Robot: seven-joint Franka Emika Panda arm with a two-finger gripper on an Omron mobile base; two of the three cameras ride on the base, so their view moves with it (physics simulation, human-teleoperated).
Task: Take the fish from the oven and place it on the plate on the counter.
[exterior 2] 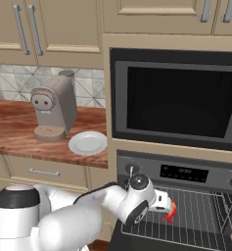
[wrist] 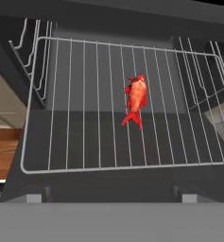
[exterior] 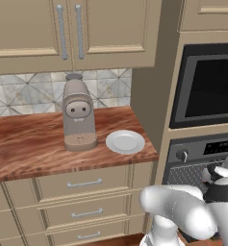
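Coffee machine [exterior: 78, 113], grey-beige w/ a round face-like front, stands upright in front of a patterned tile backsplash [exterior: 19, 91], w/ beige wall cabinets [exterior: 67, 31] at its 12 o'clock carrying long silver handles. Beige drawers [exterior: 84, 194] w/ silver pulls at its 6 o'clock. Black glass-fronted appliance w/ grey frame [exterior 2: 178, 100] is built into the tall beige unit at the machine's 3 o'clock in right base view.
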